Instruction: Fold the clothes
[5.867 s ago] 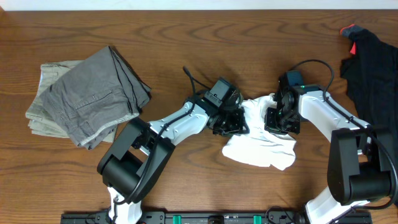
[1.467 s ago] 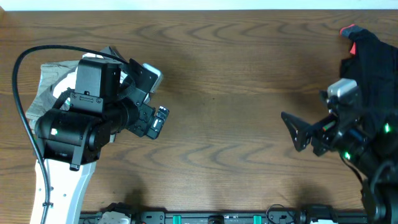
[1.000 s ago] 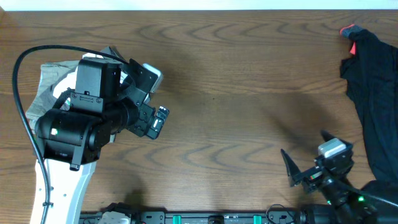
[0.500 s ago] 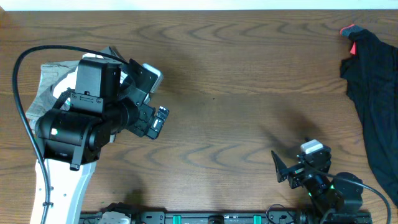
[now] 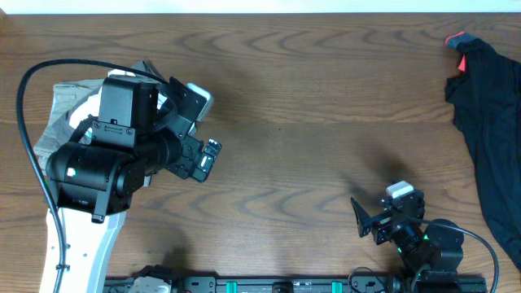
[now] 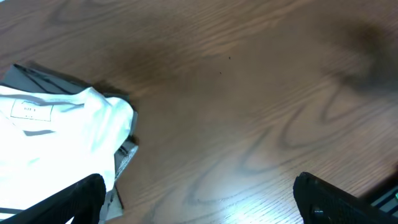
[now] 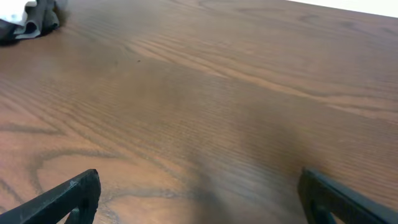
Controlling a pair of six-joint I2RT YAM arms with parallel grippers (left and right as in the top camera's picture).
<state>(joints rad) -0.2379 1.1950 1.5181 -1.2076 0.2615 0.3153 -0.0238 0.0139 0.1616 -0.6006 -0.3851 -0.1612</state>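
The white T-shirt (image 6: pixel 56 134) lies folded, its neck label up, on top of the grey-khaki trousers (image 6: pixel 37 73) at the table's left. In the overhead view my raised left arm hides most of that pile; only a trouser edge (image 5: pixel 62 104) and bits of the T-shirt show. My left gripper (image 6: pixel 199 205) hangs open above bare wood just right of the pile, holding nothing. The black garment (image 5: pixel 488 130) lies crumpled at the far right edge. My right gripper (image 7: pixel 199 199) stands open over bare table near the front edge (image 5: pixel 366 221), with nothing in it.
The wooden table (image 5: pixel 309 106) stretches between the two piles. A red bit (image 5: pixel 457 39) sticks out at the black garment's top. The left arm's black cable (image 5: pixel 28 81) loops over the table's left side.
The white T-shirt, held mid-table by both grippers earlier, now rests on the trousers. Over the last second the right arm moved slightly left. The left arm stayed still.
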